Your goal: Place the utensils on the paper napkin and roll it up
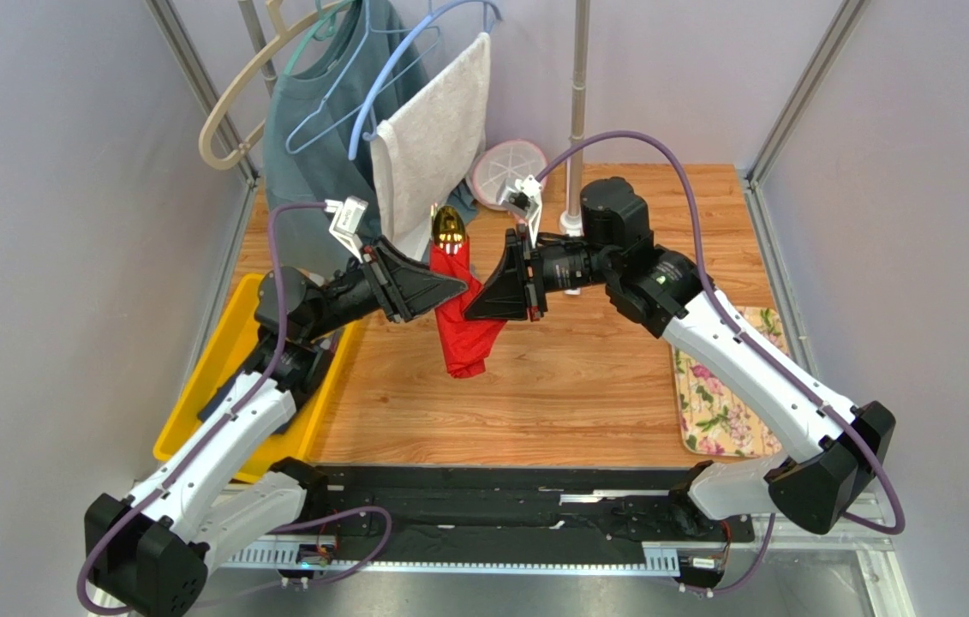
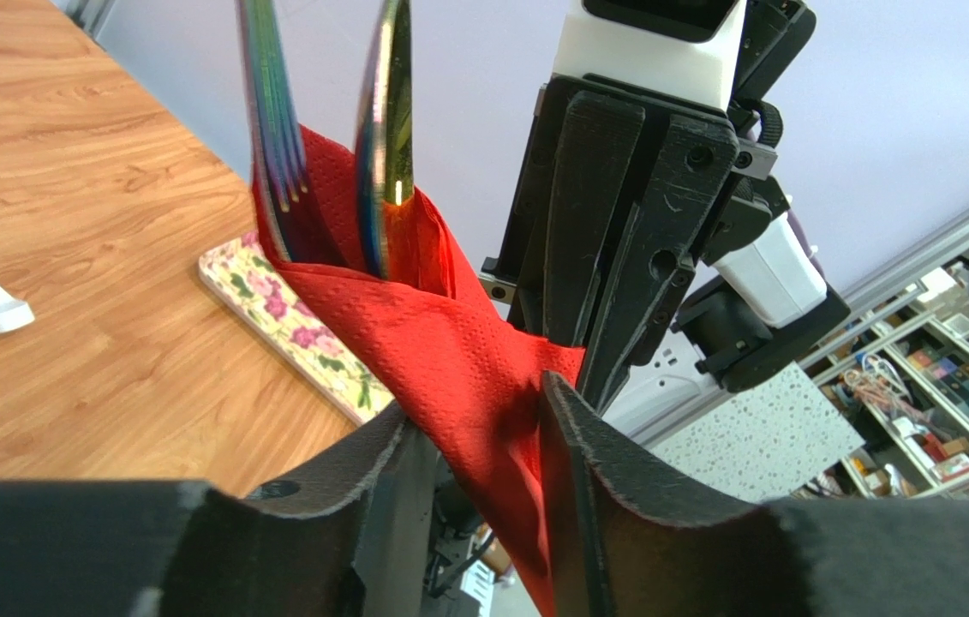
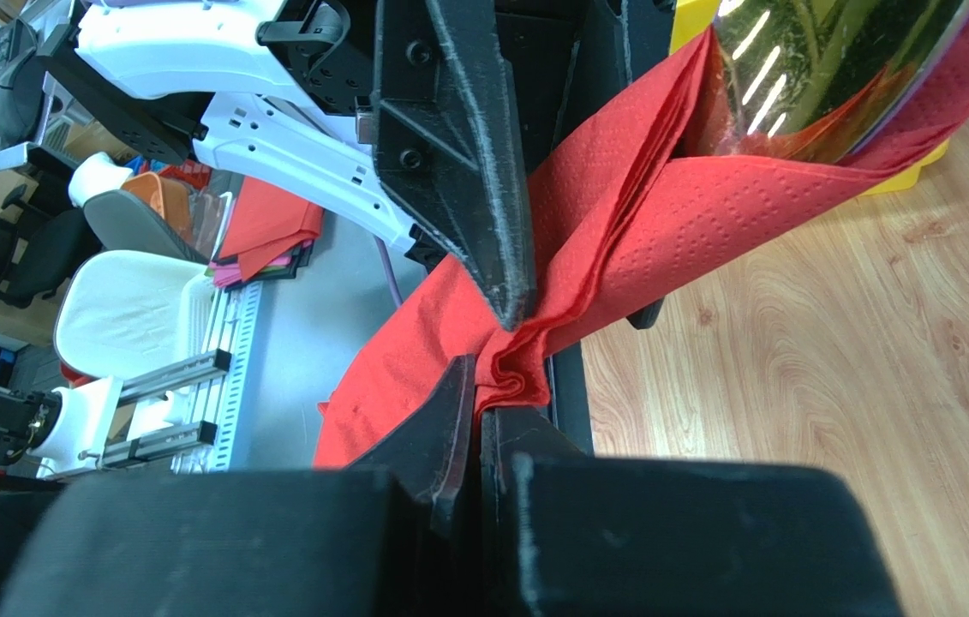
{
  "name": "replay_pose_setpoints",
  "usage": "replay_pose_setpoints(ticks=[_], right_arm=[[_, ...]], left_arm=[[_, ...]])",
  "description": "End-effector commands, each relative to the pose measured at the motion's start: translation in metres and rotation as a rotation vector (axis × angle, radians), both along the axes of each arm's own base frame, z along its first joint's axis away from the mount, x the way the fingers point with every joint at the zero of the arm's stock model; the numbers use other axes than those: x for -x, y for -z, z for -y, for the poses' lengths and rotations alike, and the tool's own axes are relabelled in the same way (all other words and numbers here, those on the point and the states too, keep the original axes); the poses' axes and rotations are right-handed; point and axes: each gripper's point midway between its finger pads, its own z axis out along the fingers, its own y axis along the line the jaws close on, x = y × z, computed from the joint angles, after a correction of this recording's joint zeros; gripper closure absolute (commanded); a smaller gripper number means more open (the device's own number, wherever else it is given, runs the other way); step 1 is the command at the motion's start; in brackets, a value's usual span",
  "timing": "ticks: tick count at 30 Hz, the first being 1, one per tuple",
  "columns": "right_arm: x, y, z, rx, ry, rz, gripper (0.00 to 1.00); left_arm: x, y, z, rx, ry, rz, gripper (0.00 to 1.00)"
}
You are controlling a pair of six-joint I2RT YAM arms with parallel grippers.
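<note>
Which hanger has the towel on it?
The blue hanger: the pale towel drapes over it. The beige hanger hangs bare.

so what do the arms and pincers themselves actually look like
Both the left arm and right arm have white link shells with bulky black joints, and a purple-grey cable loops loosely along each. The left pincer and right pincer are matte black with broad wedge-shaped fingers that taper to the tips, their surface rough and grainy. A white bracket sits on each wrist.

yellow tray (image 1: 202,392), floral tray (image 1: 712,409), hanging towel (image 1: 431,142)
</note>
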Motion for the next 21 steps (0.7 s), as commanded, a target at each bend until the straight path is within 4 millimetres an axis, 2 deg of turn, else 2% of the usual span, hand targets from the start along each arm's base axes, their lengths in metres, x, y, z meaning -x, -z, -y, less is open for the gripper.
replay_pose_setpoints(ticks=[1,3,6,7,8,14,17,18,20,21], right_arm=[[0.008,-0.014,0.0,-0.048,-0.03,0.068,1.0],[0.008,-0.013,0.001,-0.045,-0.028,0.073,1.0],[0.009,-0.011,0.002,-0.037,-0.024,0.066,1.0],[0.008,-0.009,0.003,-0.033,-0.019,0.063,1.0],[0.007,-0.008,0.004,-0.029,-0.014,0.057,1.0],[-0.002,-0.001,0.015,-0.002,0.03,-0.001,0.98],[-0.008,0.003,0.024,0.029,0.054,-0.031,0.78],[-0.009,0.005,0.026,0.038,0.06,-0.039,0.68],[-0.008,0.007,0.032,0.054,0.068,-0.043,0.61],[-0.01,0.007,0.035,0.057,0.077,-0.041,0.54]], left_arm=[[0.005,-0.028,-0.001,0.045,0.005,0.074,0.64],[0.006,-0.03,-0.001,0.049,0.005,0.082,0.69],[0.008,-0.03,-0.002,0.049,0.007,0.09,0.83],[0.01,-0.031,-0.003,0.05,0.009,0.097,0.93],[0.011,-0.031,-0.003,0.049,0.01,0.101,0.98],[0.012,-0.036,-0.008,0.058,0.0,0.122,1.0],[0.01,-0.041,-0.012,0.061,-0.017,0.138,1.0],[0.009,-0.041,-0.013,0.061,-0.022,0.141,1.0],[0.008,-0.043,-0.014,0.062,-0.028,0.146,1.0],[0.007,-0.044,-0.015,0.063,-0.031,0.15,1.0]])
